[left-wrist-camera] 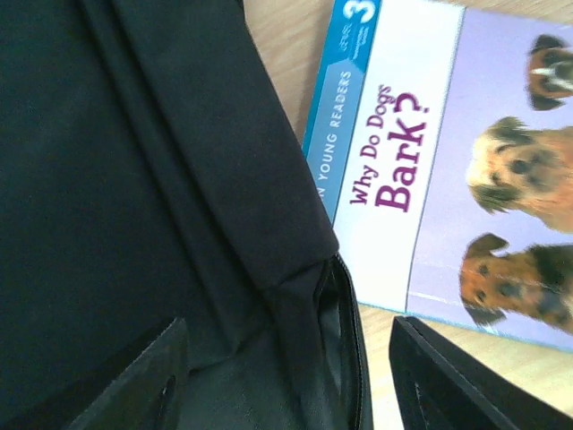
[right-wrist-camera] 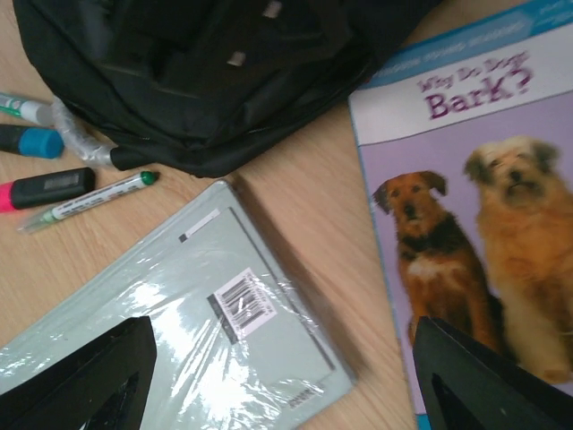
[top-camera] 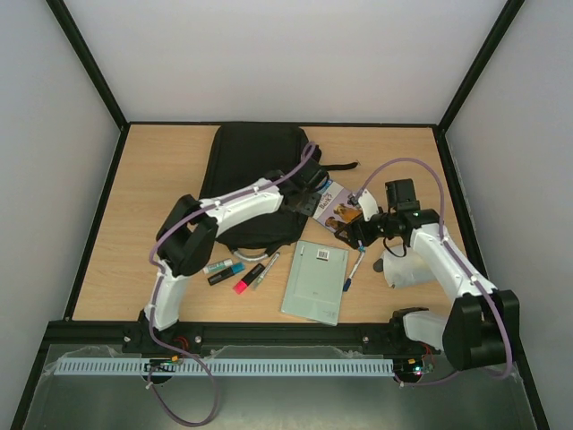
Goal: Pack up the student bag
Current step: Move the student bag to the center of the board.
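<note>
The black student bag (top-camera: 255, 179) lies flat at the back middle of the table. My left gripper (top-camera: 309, 193) is open at the bag's right edge. In the left wrist view its jaws (left-wrist-camera: 295, 385) stand wide on either side of the bag's zip edge (left-wrist-camera: 345, 340), holding nothing. My right gripper (top-camera: 358, 235) is open and empty, low over the table between the dog book (top-camera: 340, 204) and the pale green wrapped notebook (top-camera: 315, 280). In the right wrist view one finger is over the notebook (right-wrist-camera: 179, 331) and the other over the book (right-wrist-camera: 466, 224).
Highlighters and markers (top-camera: 237, 273) lie in front of the bag, and they also show in the right wrist view (right-wrist-camera: 54, 188). A blue-capped pen (top-camera: 355, 266) lies right of the notebook. A white rounded object (top-camera: 407, 269) sits by the right arm. Black frame rails bound the table.
</note>
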{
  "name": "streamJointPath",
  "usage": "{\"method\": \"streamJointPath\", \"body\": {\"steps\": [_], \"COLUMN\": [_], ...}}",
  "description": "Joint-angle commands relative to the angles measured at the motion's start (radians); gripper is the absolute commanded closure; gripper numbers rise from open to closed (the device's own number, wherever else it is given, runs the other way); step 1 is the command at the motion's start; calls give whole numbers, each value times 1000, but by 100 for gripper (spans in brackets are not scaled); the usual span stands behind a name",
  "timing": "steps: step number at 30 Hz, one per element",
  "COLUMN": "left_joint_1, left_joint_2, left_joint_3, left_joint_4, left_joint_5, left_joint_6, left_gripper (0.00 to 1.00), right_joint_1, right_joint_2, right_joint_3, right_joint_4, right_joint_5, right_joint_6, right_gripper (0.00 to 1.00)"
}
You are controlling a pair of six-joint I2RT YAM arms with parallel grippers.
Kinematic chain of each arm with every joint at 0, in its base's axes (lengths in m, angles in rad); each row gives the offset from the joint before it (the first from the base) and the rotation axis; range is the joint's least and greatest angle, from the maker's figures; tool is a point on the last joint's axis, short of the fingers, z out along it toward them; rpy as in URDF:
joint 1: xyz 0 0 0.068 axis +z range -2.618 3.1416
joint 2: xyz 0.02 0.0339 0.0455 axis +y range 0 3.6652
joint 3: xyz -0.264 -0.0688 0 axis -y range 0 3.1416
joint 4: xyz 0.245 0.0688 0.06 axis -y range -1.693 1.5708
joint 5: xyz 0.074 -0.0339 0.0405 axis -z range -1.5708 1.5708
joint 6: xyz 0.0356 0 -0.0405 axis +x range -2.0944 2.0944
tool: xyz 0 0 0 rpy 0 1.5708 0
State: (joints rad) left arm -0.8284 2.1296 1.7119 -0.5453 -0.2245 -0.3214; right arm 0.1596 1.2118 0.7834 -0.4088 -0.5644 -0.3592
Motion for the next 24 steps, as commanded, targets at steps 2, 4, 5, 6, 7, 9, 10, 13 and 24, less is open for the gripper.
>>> {"method": "streamJointPath", "body": {"steps": [2, 4, 5, 6, 7, 9, 10, 13, 24], "left_joint_1": [1, 1, 1, 1, 0, -13, -29, -91, -150], "left_joint_2": [-224, -300, -338, -389, -427, -509, -550, -614, -511], "left_joint_3": [-57, -147, -201, -259, -322, -471, -534, -659, -813], "left_joint_4": [-55, -44, -40, -31, -15, 24, 46, 89, 294], "left_joint_5": [52, 79, 86, 96, 116, 176, 213, 316, 401], "left_joint_6": [9, -14, -36, -54, -64, -61, -46, -39, -207], "left_gripper": [31, 30, 30, 30, 31, 33, 34, 40, 52], "right_joint_1": [1, 2, 2, 3, 4, 4, 4, 6, 8], "right_joint_2": [-100, -118, -124, -128, -132, -143, -152, -176, -254], "right_joint_3": [66, 72, 71, 68, 63, 50, 43, 11, -65], "right_joint_4": [-131, -188, -210, -226, -239, -255, -263, -266, -276], "right_joint_5": [97, 66, 60, 63, 72, 89, 94, 130, 158], "right_joint_6": [-64, -105, -125, -139, -149, -173, -186, -219, -229], "right_gripper": [21, 21, 21, 21, 21, 21, 21, 22, 22]}}
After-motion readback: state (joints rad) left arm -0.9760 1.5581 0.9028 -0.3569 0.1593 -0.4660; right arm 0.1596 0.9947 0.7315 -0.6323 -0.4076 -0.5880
